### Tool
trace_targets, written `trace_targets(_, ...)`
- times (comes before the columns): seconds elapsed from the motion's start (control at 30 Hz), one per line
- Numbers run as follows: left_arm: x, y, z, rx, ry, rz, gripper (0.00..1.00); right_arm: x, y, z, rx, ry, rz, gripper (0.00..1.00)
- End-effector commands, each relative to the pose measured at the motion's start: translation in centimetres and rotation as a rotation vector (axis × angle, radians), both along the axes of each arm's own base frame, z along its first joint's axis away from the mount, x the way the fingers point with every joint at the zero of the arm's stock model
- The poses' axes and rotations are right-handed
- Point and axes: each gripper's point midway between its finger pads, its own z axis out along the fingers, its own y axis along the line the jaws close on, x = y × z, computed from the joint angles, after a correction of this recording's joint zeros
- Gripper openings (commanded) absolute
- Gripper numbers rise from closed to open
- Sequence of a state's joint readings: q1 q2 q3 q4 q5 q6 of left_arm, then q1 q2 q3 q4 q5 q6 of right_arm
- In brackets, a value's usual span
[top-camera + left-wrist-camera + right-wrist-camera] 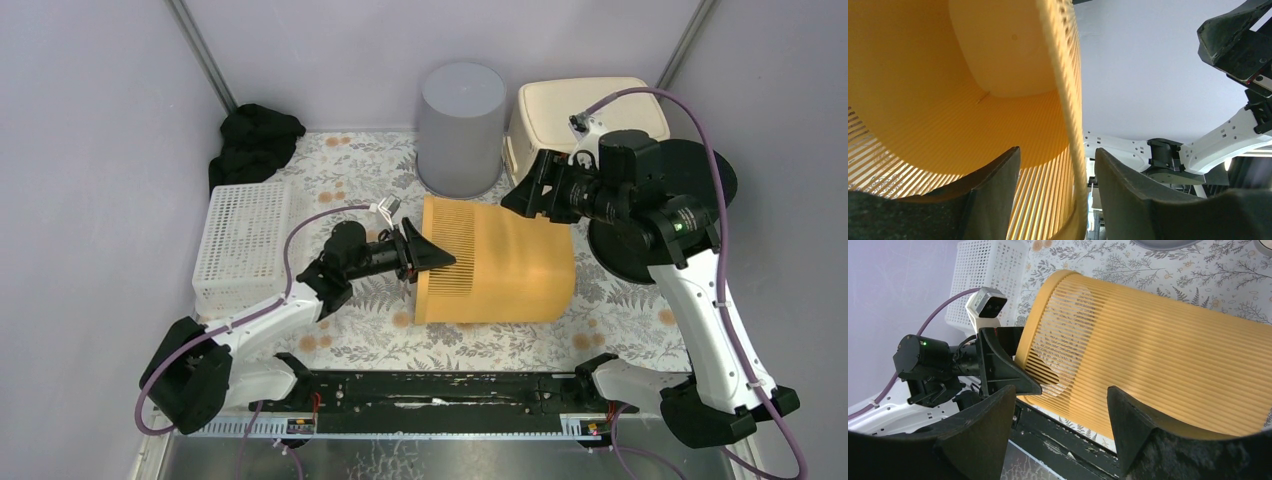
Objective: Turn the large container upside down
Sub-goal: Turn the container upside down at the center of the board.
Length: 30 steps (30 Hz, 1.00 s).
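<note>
Container (495, 262) lies on its side on the bench (350, 340), long axis running left to right, mouth toward the left tool (438, 259), whose open fingers (993, 185) straddle its rim (1073, 125); right tool (514, 202) hangs open over the far wall.

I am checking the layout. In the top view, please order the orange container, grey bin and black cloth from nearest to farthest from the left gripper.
1. Orange container, right at the left gripper.
2. Grey bin, behind it, at the back.
3. Black cloth, back left corner.
</note>
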<state>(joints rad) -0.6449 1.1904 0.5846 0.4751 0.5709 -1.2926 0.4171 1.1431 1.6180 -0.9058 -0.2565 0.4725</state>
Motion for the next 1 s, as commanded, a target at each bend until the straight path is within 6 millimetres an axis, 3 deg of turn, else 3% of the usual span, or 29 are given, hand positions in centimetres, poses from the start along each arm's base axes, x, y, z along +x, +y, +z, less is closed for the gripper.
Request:
trace_targets(0.0, -0.4, 0.4, 1.0, 0.003, -0.075, -0.042, 0.68, 0.3, 0.9, 1.3, 0.045, -0.041, 0.031, 0.74)
trace_targets(0.23, -0.2, 0.6, 1.3, 0.071, -0.118, -0.050, 0.87, 0.5, 1.2, 1.1, 0.050, -0.036, 0.043, 0.74)
trace_targets(0.33, -0.4, 0.6, 1.5, 0.093, -0.128, -0.068, 1.00, 0.5, 1.3, 0.8, 0.052, -0.032, 0.048, 0.74)
trace_targets(0.97, -0.2, 1.0, 0.5, 0.167, -0.155, -0.064, 1.00, 0.2, 1.2, 0.0, 0.052, -0.039, 0.054, 0.75)
